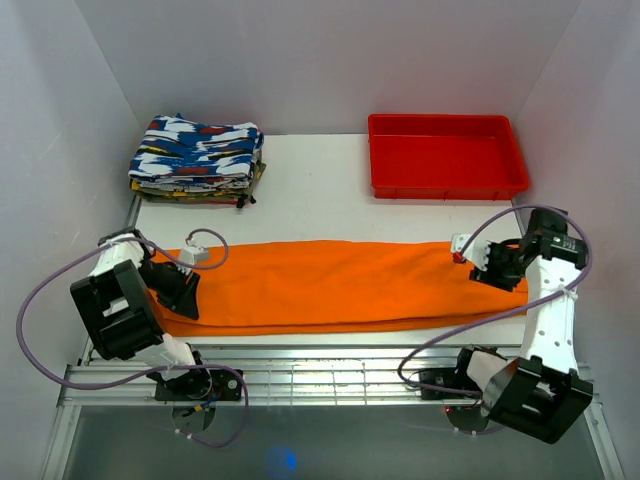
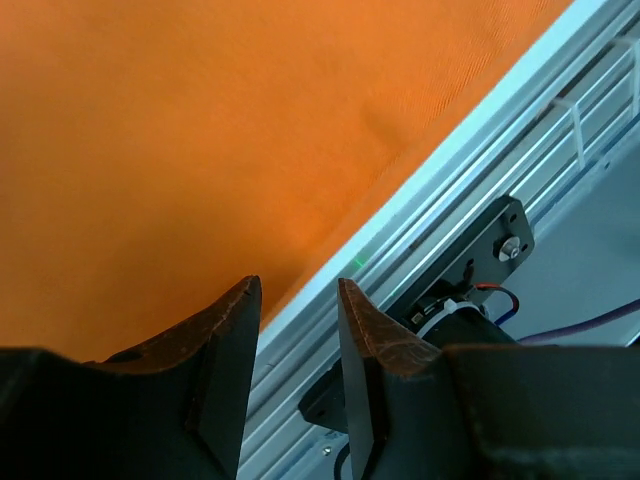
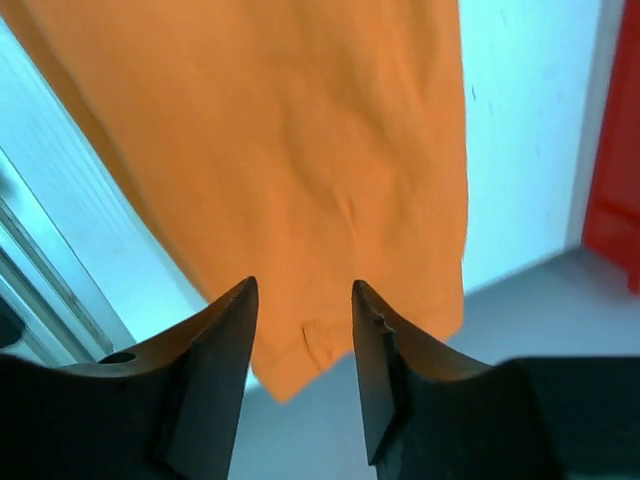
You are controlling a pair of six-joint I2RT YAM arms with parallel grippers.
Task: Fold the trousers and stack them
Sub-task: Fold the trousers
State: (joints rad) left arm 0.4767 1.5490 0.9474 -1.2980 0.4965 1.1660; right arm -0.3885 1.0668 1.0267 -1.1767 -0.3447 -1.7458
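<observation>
Trousers (image 1: 330, 285) flat, left end effector (image 2: 298, 290) and right end effector (image 3: 303, 288) spread over opposite ends.

One trousers (image 1: 330, 285), one red tray (image 1: 447, 190), one pile of patterned clothes (image 1: 197, 160), one left pincer (image 2: 298, 285), one right pincer (image 3: 303, 285).

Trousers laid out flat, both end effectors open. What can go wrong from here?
1. The near edge of the trousers lies beside the rail; a dragged fold could pull cloth over it.
2. The left end effector and right end effector stand open, holding nothing; a shallow pinch may catch only the top layer.
</observation>
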